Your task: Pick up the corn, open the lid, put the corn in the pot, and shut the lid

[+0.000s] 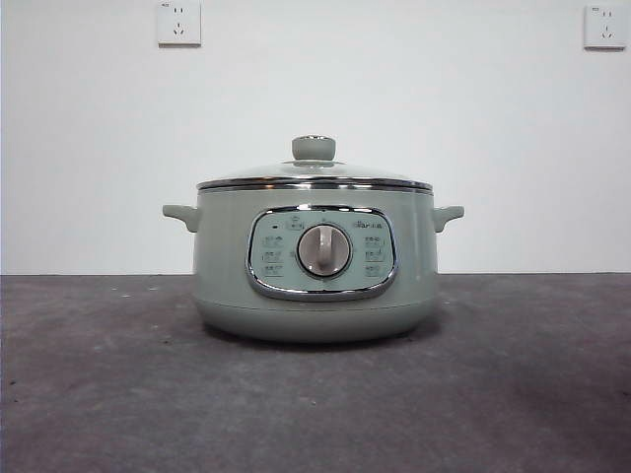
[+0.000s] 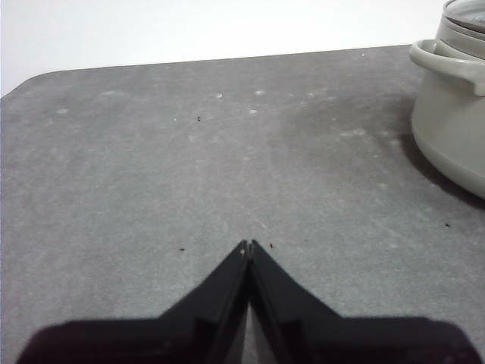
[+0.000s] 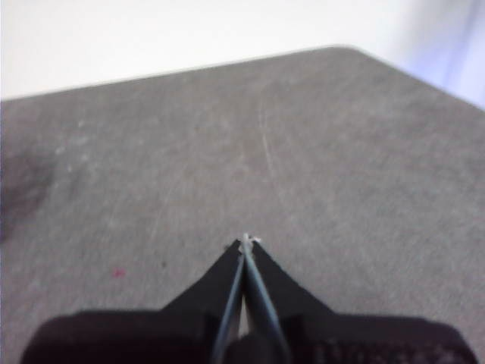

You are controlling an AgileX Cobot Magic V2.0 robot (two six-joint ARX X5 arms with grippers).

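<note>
The pale sage-green pot [image 1: 315, 266] stands in the middle of the grey table in the front view, with its silver dial facing me. The glass lid [image 1: 314, 173] with its pale green knob sits closed on it. The corn is not in view in any frame. My left gripper [image 2: 248, 244] is shut and empty above bare table; the pot [image 2: 455, 114] shows at the edge of its view, well apart. My right gripper [image 3: 245, 241] is shut and empty above bare table. Neither arm shows in the front view.
The grey table [image 1: 315, 404] runs back to a white wall with two sockets [image 1: 178, 23]. Its rounded corners show in both wrist views [image 2: 30, 83].
</note>
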